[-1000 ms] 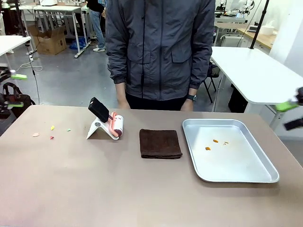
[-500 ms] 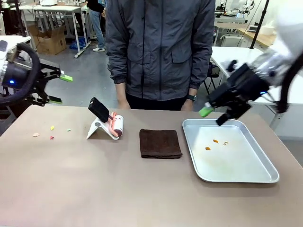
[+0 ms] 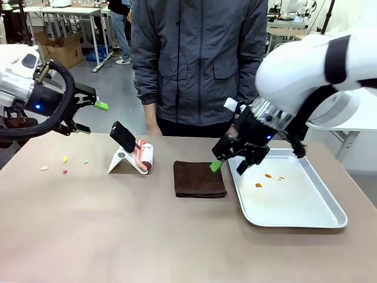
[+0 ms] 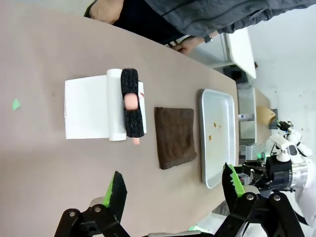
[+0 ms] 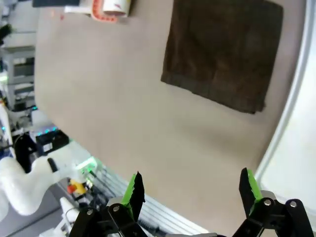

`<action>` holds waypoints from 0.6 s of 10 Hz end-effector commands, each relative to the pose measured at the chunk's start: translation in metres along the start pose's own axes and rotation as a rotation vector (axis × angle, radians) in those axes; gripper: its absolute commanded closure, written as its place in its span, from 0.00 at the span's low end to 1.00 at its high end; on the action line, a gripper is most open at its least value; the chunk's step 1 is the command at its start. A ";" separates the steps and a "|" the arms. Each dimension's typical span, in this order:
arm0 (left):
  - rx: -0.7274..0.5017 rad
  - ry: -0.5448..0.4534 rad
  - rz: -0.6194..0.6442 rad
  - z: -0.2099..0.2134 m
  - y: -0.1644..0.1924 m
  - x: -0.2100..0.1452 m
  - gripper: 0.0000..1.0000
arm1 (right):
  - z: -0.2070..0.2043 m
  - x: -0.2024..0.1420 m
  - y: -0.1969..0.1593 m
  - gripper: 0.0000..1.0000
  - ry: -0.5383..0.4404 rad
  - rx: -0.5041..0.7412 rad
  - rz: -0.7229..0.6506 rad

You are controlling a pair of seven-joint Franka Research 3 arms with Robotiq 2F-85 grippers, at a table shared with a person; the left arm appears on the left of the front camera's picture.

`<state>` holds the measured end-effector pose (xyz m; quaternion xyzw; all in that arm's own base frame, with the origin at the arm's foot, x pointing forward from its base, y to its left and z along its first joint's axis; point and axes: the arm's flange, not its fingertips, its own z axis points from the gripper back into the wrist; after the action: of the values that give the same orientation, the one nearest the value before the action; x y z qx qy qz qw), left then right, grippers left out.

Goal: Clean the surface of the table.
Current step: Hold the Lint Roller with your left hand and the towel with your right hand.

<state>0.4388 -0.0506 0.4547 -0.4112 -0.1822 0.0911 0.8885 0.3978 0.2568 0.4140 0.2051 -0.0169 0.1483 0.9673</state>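
Note:
The brownish table (image 3: 118,230) carries several small coloured scraps (image 3: 63,159) near its far left edge. A dark brown folded cloth (image 3: 199,178) lies in the middle. My right gripper (image 3: 228,167) hovers open above the cloth's right edge, beside the tray. In the right wrist view that gripper (image 5: 191,187) looks down on the cloth (image 5: 224,54) and bare table (image 5: 123,113). My left gripper (image 3: 92,118) is open in the air at the far left, above the scraps. The left wrist view has its gripper (image 4: 174,185) open high over the table (image 4: 49,158) and the cloth (image 4: 174,137).
A lint roller (image 3: 141,154) with a black handle rests on a white stand, left of the cloth. A silver tray (image 3: 294,203) with orange crumbs (image 3: 268,175) sits at the right. A person in a grey jacket (image 3: 197,59) stands at the far edge.
Both arms have swung in from the sides. The right gripper moved from the far right to above the cloth's right edge. The left gripper moved right, above the far left corner.

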 end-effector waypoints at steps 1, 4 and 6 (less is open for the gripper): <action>0.064 0.032 0.014 -0.018 -0.003 -0.006 0.00 | -0.029 0.012 0.004 0.00 -0.157 -0.051 -0.126; 0.135 0.032 0.009 -0.045 0.002 0.001 0.00 | -0.059 0.030 -0.011 0.00 -0.208 -0.071 -0.142; 0.161 0.029 -0.005 -0.057 0.005 0.007 0.00 | -0.073 0.041 -0.022 0.00 -0.213 -0.057 -0.144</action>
<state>0.4606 -0.0796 0.4134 -0.3501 -0.1643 0.0914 0.9177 0.4328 0.2719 0.3431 0.1921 -0.0977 0.0502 0.9752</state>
